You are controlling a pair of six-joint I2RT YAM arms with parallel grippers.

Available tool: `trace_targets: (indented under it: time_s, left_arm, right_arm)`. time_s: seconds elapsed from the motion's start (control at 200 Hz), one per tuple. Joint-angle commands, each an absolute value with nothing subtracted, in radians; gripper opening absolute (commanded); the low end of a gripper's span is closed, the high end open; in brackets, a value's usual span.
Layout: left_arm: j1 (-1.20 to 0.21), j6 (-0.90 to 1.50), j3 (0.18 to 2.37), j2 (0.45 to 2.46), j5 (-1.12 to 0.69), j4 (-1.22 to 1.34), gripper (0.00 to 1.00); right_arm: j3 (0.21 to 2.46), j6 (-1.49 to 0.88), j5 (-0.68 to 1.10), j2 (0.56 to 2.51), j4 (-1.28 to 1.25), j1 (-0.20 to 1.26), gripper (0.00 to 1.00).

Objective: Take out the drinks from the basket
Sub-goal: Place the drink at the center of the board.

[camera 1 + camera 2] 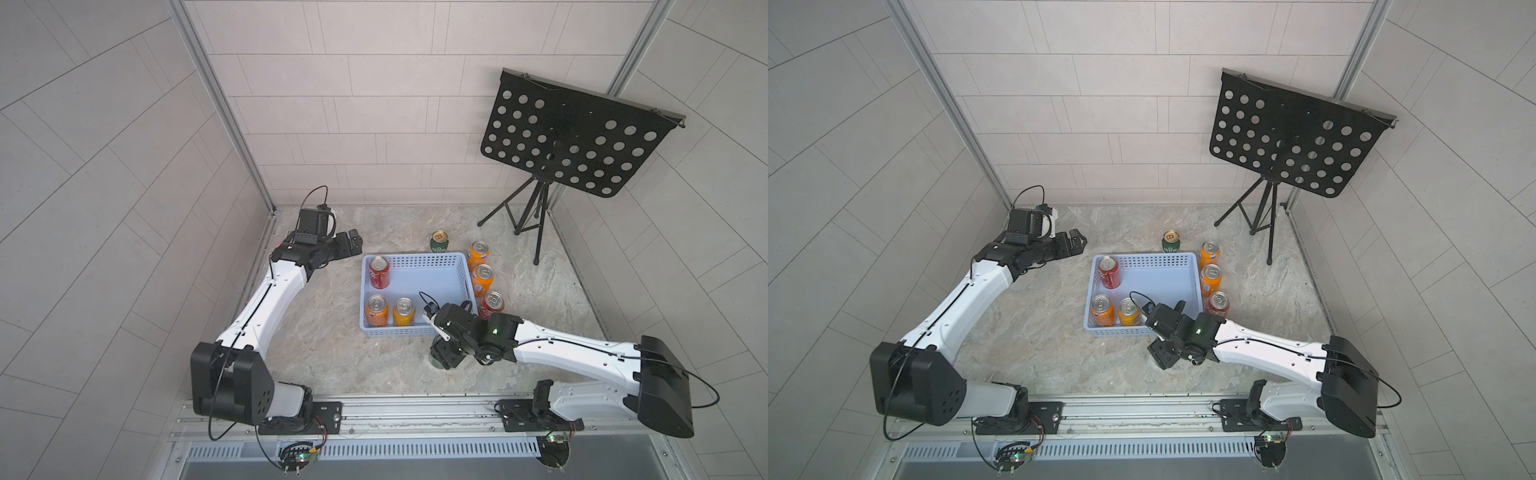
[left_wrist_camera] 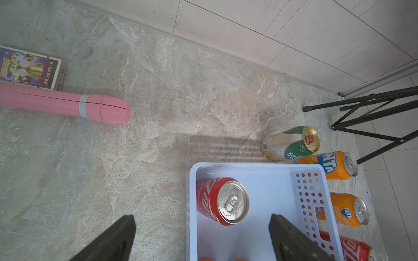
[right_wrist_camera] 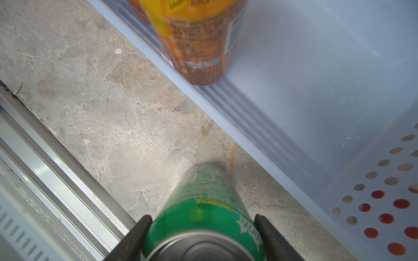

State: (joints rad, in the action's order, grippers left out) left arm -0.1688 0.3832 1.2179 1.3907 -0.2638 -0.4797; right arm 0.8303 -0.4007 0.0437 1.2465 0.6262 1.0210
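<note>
The pale blue basket (image 1: 415, 259) holds a red can (image 1: 379, 272) at its far left and two orange cans (image 1: 376, 309) (image 1: 404, 311) along its near wall. Outside stand a green can (image 1: 439, 242) behind it, then two orange cans (image 1: 478, 253) (image 1: 483, 278) and a red can (image 1: 491, 305) along its right side. My right gripper (image 3: 202, 217) is shut on another green can (image 3: 203, 198), which stands on the floor in front of the basket's near right corner. My left gripper (image 2: 202, 216) hangs open and empty above the basket's far left corner.
A black perforated music stand (image 1: 573, 137) on a tripod fills the back right corner. A pink wand (image 2: 67, 102) and a printed box (image 2: 29, 67) lie by the left wall. A metal rail (image 1: 415, 411) runs along the front edge. Tiled walls close in three sides.
</note>
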Motion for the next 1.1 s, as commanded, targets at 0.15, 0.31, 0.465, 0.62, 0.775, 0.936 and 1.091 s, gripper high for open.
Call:
trace_targets:
  time_s: [0.15,0.31,0.465,0.62,0.775,0.936,1.091]
  left_arm:
    - [-0.170,0.358,1.226,1.371,-0.242,-0.502,1.00]
    - [-0.170,0.359,1.230,1.364,-0.222,-0.505,1.00]
    - [-0.164,0.356,1.228,1.351,-0.212,-0.487,1.00]
    - [-0.135,0.368,1.246,1.349,-0.254,-0.537,1.00]
    - [-0.049,0.410,1.202,1.333,-0.285,-0.516,1.00]
    - [0.001,0.437,1.167,1.341,-0.340,-0.515,1.00]
    - [0.000,0.447,1.188,1.395,-0.516,-0.495,1.00]
  right_arm:
    - [0.910,-0.406,0.034,1.213,0.666,1.026,0.80]
    - [0.945,-0.409,0.012,1.178,0.681,1.026,0.81]
    - [1.029,-0.403,-0.039,1.110,0.667,1.014,0.85]
    - [1.193,-0.396,0.012,1.164,0.704,0.933,0.87]
    - [1.386,-0.369,0.046,1.319,0.788,0.859,0.86]
    - [1.537,-0.337,0.075,1.478,0.848,0.821,0.86]
    - [1.616,-0.353,0.150,1.597,0.856,0.744,0.86]
